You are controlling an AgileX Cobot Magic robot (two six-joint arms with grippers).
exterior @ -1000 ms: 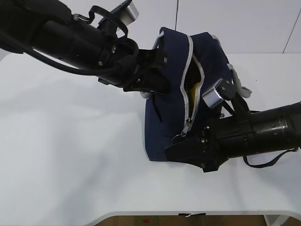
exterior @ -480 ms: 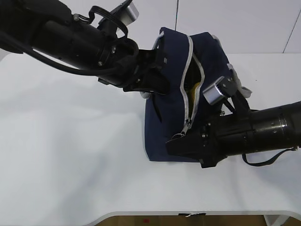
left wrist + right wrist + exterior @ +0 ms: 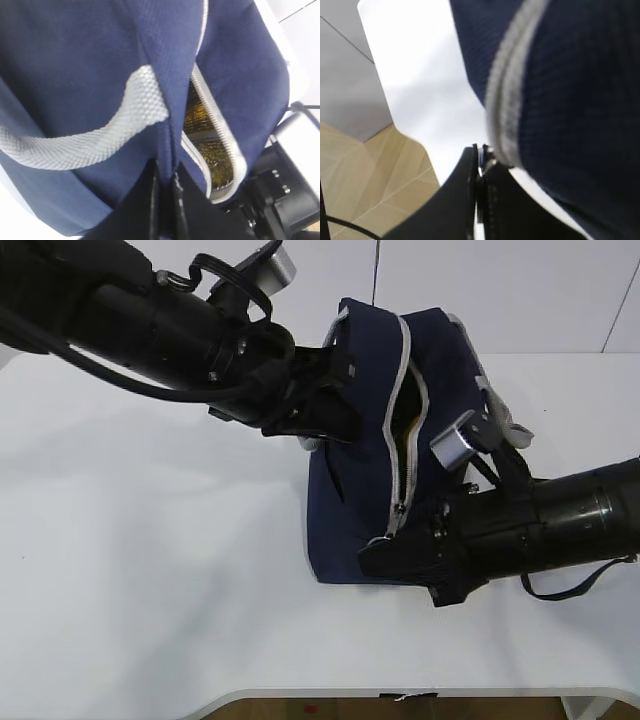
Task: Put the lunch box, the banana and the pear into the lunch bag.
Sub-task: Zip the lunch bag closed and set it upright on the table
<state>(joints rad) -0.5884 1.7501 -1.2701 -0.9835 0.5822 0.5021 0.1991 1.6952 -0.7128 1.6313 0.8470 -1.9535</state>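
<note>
So, both arms are on the lunch bag (image 3: 390,440), which lies toward the right of the white table (image 3: 150,570) with its grey zipper (image 3: 405,440) running near-to-far and gaping partway.

Left gripper (image 3: 165,187) is clenched on a pinch of the bag's navy fabric just below the grey handle (image 3: 100,135), on the bag's left side. Right gripper (image 3: 480,165) is clamped tight at the near end of the zipper track, where the grey tape meets the bag's lower edge; whether the ring pull itself sits between the fingers I cannot tell, since the close-up is blurred.

Through the gap there is gold foil lining and something yellow inside. Lunch box, banana and pear are nowhere on the table, so my read is they are already inside and the step in hand is zipping up.

To do it well:
- keep the left pinch firm as an anchor so the bag does not slide
- draw the right gripper along the track's line, not sideways, or the slider binds
- keep fabric taut between the two grips
- watch the yellow item near the teeth; it could snag the slider
</note>
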